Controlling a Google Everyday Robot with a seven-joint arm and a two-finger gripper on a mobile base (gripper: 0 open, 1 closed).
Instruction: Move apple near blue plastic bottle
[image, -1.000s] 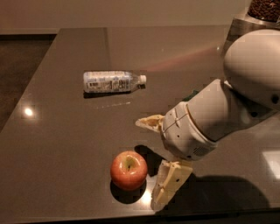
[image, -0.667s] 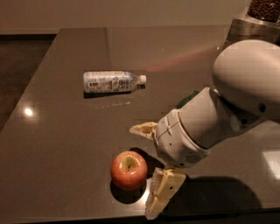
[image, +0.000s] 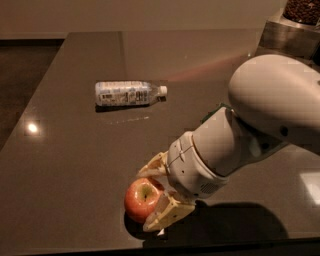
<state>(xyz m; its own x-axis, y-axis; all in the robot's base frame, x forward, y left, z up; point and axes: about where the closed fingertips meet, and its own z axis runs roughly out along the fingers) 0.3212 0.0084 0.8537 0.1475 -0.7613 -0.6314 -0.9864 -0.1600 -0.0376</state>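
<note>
The red-orange apple (image: 139, 199) rests on the dark table (image: 75, 160) near its front edge. My gripper (image: 146, 200) has come in from the right and its two pale fingers (image: 167, 214) lie against the apple's far and near sides, closing on it. The apple still sits on the table. The blue plastic bottle (image: 127, 93), clear with a pale label and white cap, lies on its side farther back and to the left, well apart from the apple. My white arm (image: 270, 105) fills the right side of the view.
A metal container (image: 290, 32) with dark contents stands at the back right corner. A small green edge (image: 211, 114) peeks out behind my arm. The table's front edge runs just below the apple.
My gripper has moved left onto the apple and its fingers have drawn in around it. The apple has shifted slightly toward the front edge; the bottle has not moved.
</note>
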